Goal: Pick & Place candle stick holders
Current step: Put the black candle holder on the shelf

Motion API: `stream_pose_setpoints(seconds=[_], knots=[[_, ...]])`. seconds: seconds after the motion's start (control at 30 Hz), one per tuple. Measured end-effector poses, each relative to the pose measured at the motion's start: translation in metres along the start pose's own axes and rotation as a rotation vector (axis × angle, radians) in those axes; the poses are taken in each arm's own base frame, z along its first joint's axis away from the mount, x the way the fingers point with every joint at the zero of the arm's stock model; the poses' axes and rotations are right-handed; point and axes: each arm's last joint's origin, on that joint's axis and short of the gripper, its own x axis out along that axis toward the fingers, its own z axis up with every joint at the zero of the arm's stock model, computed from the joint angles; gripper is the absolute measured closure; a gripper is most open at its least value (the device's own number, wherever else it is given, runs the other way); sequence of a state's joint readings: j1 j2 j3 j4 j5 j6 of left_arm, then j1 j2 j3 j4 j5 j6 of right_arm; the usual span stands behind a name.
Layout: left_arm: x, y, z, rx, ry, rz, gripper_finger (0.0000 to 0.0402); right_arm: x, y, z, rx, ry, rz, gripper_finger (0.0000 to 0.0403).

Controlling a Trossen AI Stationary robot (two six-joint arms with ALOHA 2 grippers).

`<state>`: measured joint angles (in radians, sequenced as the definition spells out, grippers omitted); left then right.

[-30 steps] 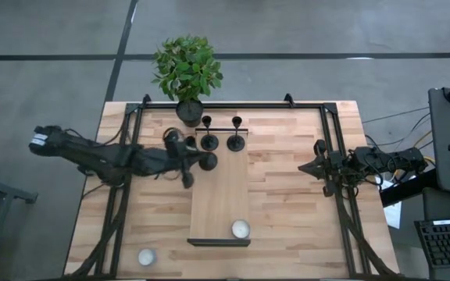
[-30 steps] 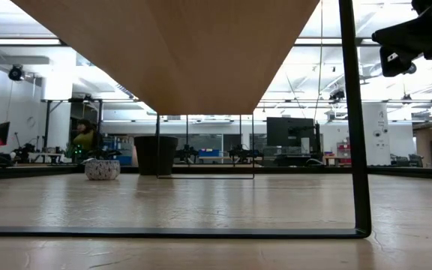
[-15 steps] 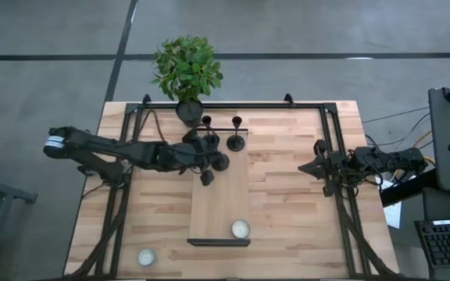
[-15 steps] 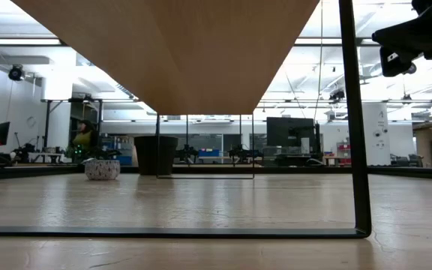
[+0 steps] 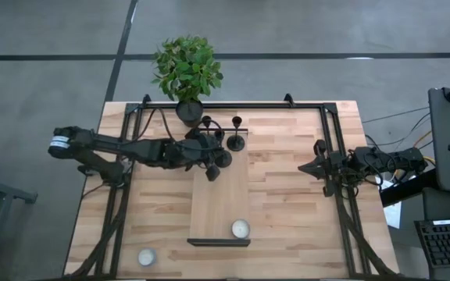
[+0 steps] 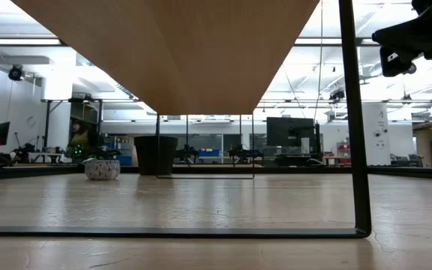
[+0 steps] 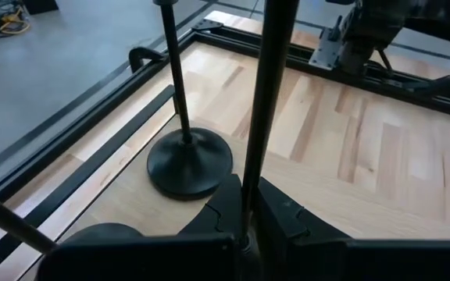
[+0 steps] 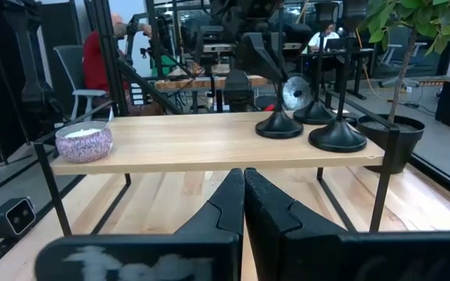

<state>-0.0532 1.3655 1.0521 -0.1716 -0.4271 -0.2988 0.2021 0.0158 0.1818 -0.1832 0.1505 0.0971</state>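
Here, left claw (image 7: 248, 204) pinching thin matte-black stem (image 7: 270, 94)

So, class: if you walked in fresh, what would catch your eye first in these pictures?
The left gripper, at the far end of the raised wooden shelf, is shut on a candle stick holder stem, with another holder standing beside it. A leafy potted plant sits at the table's far edge. The right gripper waits at the table's right side.

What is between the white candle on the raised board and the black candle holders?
Only bare raised wooden board between the white tealight candle and the matte-black candle stick holders, per the high view.
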Motion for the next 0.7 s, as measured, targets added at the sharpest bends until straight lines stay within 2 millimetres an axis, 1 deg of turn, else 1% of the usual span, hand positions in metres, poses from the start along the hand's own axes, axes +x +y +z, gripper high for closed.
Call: stream_pose_setpoints(seconds=[0.37, 0.7], knots=[[0.0034, 0.0073, 0.0010, 0.002, -0.008, 0.052, 0.0388, 0.0000, 0.0000, 0.0000, 0.000, 0.000, 0.000, 0.0394], [0.0049, 0.0097, 0.0021, 0.015, -0.023, 0.070, 0.0388, 0.0000, 0.0000, 0.0000, 0.000, 0.000, 0.000, 0.0394]])
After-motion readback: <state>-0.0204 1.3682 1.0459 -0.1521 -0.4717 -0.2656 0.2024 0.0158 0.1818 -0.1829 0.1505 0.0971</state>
